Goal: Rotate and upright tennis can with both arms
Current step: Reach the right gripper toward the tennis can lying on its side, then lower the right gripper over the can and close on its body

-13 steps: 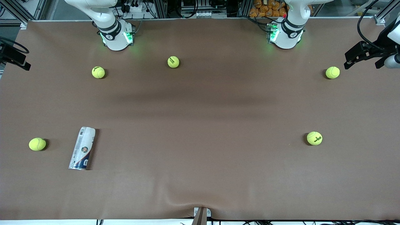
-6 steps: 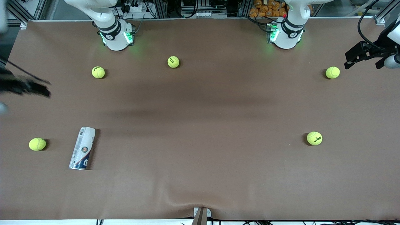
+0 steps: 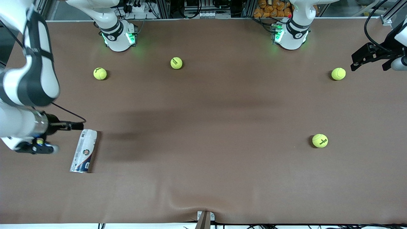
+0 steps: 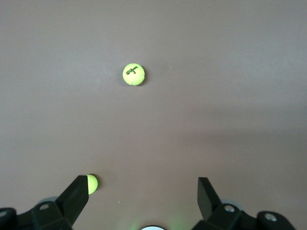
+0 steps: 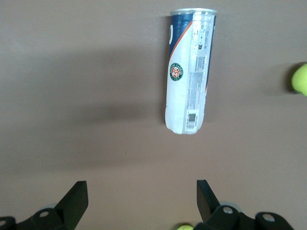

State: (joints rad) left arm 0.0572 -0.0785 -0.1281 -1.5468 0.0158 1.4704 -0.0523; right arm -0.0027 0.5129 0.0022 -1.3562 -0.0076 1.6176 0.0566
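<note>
Right gripper (image 5: 139, 201), at the right arm's end of the desk (image 3: 203, 178): fingers (image 5: 76, 199) spread apart, gripping nothing; the tennis can (image 5: 188, 71) lies on its side on the desk ahead of the fingertips, well clear of them, with 1 tennis ball (image 5: 300, 79) beside it. Left gripper (image 4: 143, 196), waiting at the left arm's end: fingers (image 4: 207, 195) apart, holding nothing; 1 Wilson tennis ball (image 4: 133, 74) lies ahead of them, another tennis ball (image 4: 92, 184) just beside 1 fingertip.
</note>
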